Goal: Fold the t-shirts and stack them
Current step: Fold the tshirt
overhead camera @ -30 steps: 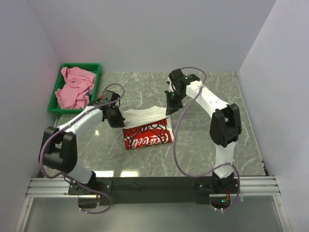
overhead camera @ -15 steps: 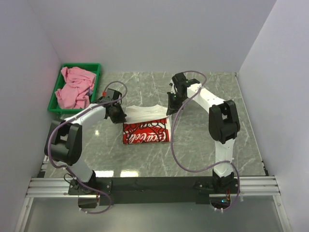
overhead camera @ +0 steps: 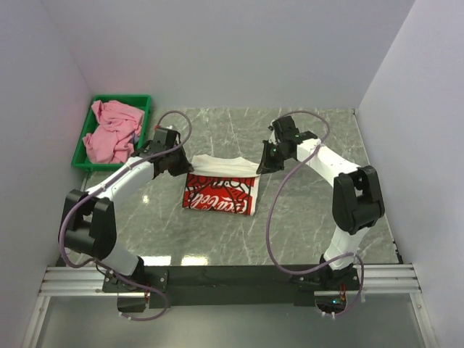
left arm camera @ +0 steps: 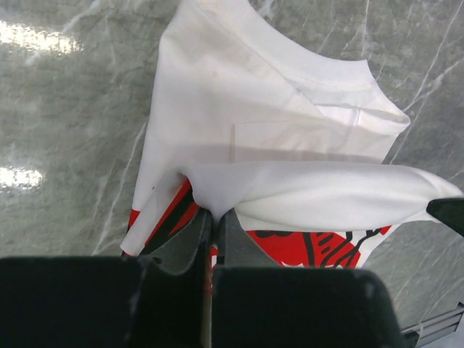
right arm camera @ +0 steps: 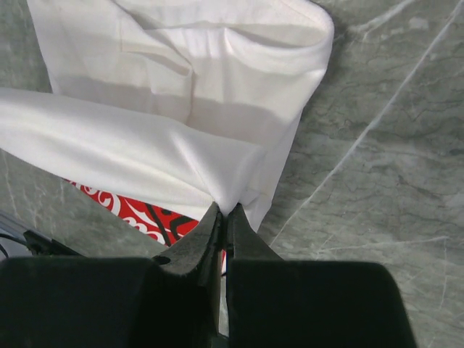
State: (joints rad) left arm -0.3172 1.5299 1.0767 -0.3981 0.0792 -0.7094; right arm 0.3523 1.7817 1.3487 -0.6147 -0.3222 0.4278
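Two end effectors grip the white t-shirt (overhead camera: 220, 196) in the top view. The left end effector (overhead camera: 177, 167) holds its left side and the right end effector (overhead camera: 264, 164) its right side, partway down, with a band of white cloth drawn between them. The shirt lies mid-table with its red graphic facing up on the near half. Its near edge runs roughly parallel to the arm bases. Bare marble table (overhead camera: 312, 210) lies open to the right of the shirt and in front of it. A narrower strip is free behind it, toward the back wall. The pink t-shirt (overhead camera: 112, 132) sits bunched in the green tray (overhead camera: 123, 98) at the far left corner, well apart from the white one.

In the left wrist view, the left end effector's fingers (left arm camera: 185, 239) are clamped together on a raised fold of white cloth. The collar edge lies beyond it, and grey table shows along the left side.

In the right wrist view, the right end effector's fingers (right arm camera: 197, 243) are likewise closed on a lifted white fold. The red print peeks out beneath, and open table shows to the right of the shirt's edge.
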